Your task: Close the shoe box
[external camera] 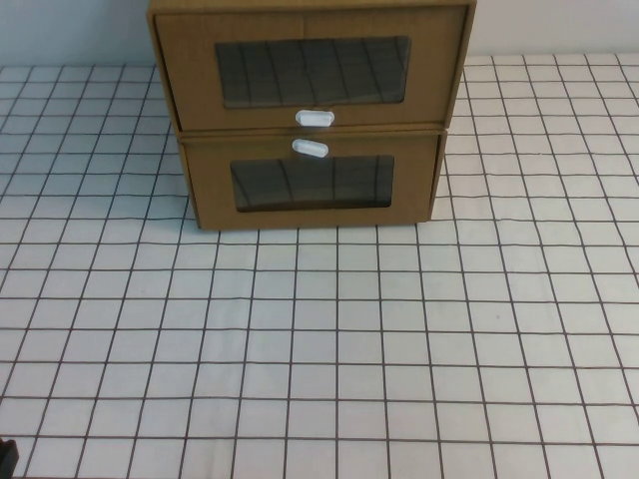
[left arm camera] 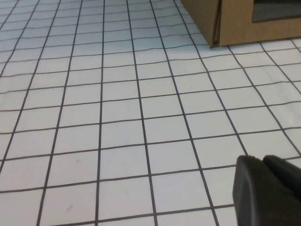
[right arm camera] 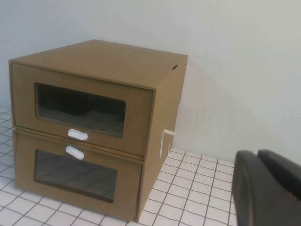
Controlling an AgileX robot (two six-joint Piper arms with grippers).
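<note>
The shoe box is the upper of two stacked brown cardboard drawers at the table's back centre, with a clear window and a white oval tab below that window. Its front stands a little forward of the drawer beneath. In the right wrist view the shoe box overhangs the lower drawer slightly. My left gripper hangs low over the tiled cloth, well in front of and to the left of the boxes, fingers pressed together on nothing. My right gripper is raised off to the boxes' right, also shut and empty.
The lower drawer has its white tab above its window. A white cloth with a black grid covers the table. A pale wall stands right behind the boxes. A dark bit of the left arm shows at the front left corner.
</note>
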